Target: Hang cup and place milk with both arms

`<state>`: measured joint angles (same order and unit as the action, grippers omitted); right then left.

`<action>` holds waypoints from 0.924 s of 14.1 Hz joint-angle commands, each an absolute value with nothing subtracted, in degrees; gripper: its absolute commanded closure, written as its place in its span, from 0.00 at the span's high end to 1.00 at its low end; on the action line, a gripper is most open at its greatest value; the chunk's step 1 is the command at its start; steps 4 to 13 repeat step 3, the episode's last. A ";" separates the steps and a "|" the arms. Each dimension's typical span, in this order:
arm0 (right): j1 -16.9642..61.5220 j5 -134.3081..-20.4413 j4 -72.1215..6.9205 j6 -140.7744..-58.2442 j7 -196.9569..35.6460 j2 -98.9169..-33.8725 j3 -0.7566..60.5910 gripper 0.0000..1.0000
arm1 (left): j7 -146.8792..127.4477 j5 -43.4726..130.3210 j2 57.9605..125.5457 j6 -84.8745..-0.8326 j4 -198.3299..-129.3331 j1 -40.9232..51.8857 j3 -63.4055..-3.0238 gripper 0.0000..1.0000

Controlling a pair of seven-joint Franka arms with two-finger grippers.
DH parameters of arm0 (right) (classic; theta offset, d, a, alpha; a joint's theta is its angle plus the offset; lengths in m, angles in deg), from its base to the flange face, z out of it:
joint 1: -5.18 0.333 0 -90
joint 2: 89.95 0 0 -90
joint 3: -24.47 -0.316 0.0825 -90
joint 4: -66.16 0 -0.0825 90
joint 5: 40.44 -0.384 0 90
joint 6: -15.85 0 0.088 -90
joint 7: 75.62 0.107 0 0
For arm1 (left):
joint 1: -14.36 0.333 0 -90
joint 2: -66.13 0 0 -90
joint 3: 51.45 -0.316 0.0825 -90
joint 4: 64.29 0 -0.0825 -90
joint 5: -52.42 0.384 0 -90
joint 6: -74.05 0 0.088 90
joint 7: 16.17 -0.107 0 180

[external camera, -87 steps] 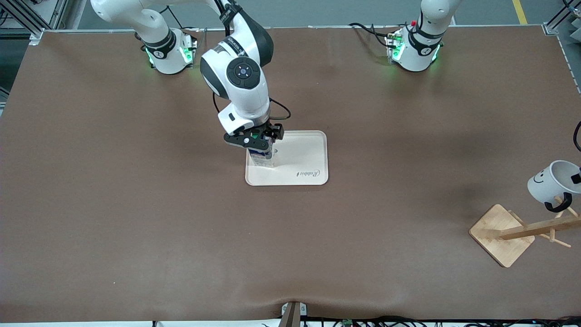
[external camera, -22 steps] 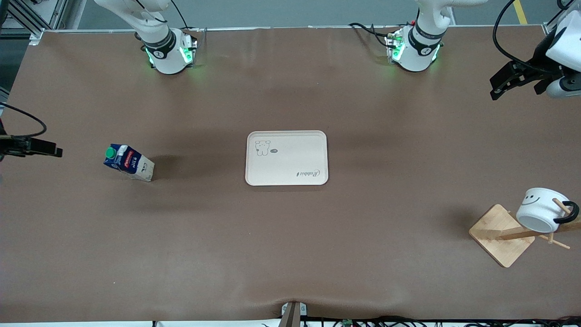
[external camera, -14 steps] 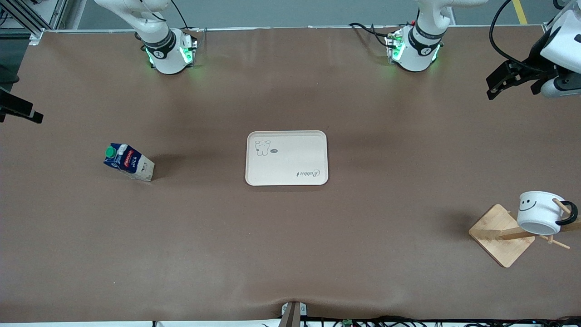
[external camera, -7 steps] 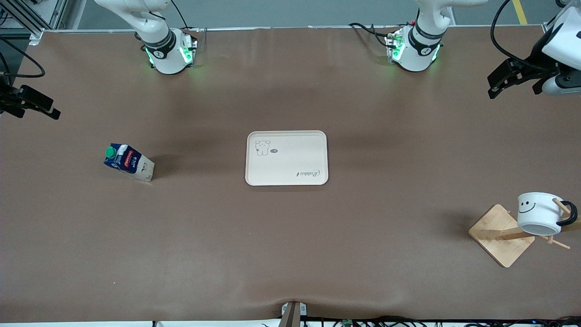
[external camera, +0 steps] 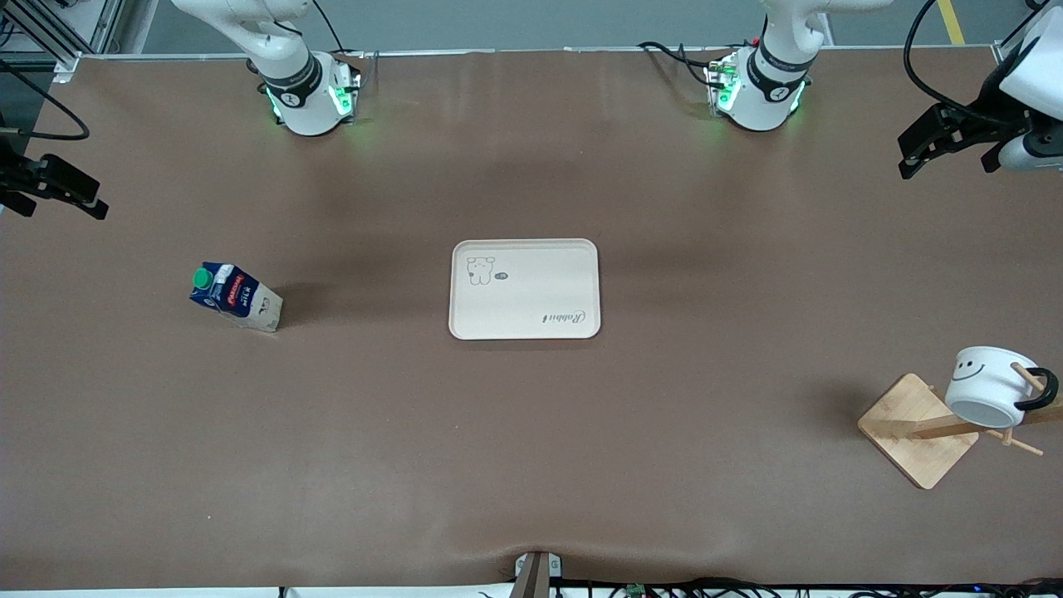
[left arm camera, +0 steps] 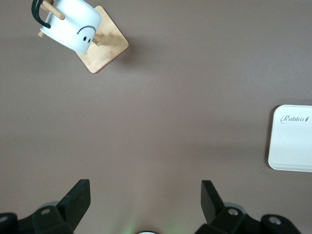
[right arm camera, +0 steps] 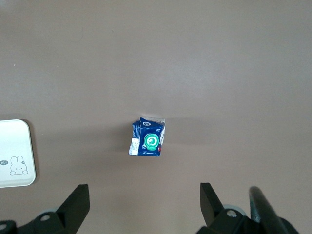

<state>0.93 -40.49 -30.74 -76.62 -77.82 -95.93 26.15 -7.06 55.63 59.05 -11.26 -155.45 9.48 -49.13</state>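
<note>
**Brown Table, Both Grippers Up and Spread**

Brown matting is covering the whole table (external camera: 531, 465) as I am watching from my remote station. I am seeing the cup (external camera: 988, 386) hanging sideways by its black handle on a peg of the wooden rack (external camera: 918, 429), which is standing near the front camera at the left arm's end of the table; the smiley face is showing on its side. From the left wrist view I am picking out the same cup (left arm camera: 73, 24) on the rack (left arm camera: 105, 48).

The milk (external camera: 235, 296) is standing on the bare matting toward the right arm's end, well apart from the tray (external camera: 524, 289), its green cap showing on top. The cream tray is sitting at the middle of the table with nothing on it.

I am holding the left gripper (external camera: 947, 145) in the air over the table's edge at the left arm's end, fingers spread and holding nothing. The right gripper (external camera: 50, 187) is hovering over the table's edge at the right arm's end, fingers likewise spread wide; its wrist view is looking straight down on the milk (right arm camera: 148, 137).
</note>
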 commanded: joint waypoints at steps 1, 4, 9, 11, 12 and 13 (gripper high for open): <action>0.79 -39.47 -29.91 -76.44 -76.77 -95.66 26.14 1.00 | -7.73 54.88 59.45 -10.68 -153.86 9.52 -49.26 1.00; 0.70 -39.74 -29.82 -76.53 -76.77 -95.66 26.14 1.00 | -7.73 54.96 59.54 -9.98 -153.86 9.52 -49.17 1.00; 0.70 -39.74 -29.82 -76.53 -76.77 -95.66 26.14 1.00 | -7.73 54.96 59.54 -9.98 -153.86 9.52 -49.17 1.00; 0.70 -39.74 -29.82 -76.53 -76.77 -95.66 26.14 1.00 | -7.73 54.96 59.54 -9.98 -153.86 9.52 -49.17 1.00; 0.70 -39.74 -29.82 -76.53 -76.77 -95.66 26.14 1.00 | -7.73 54.96 59.54 -9.98 -153.86 9.52 -49.17 1.00; 0.70 -39.74 -29.82 -76.53 -76.77 -95.66 26.14 1.00 | -7.73 54.96 59.54 -9.98 -153.86 9.52 -49.17 1.00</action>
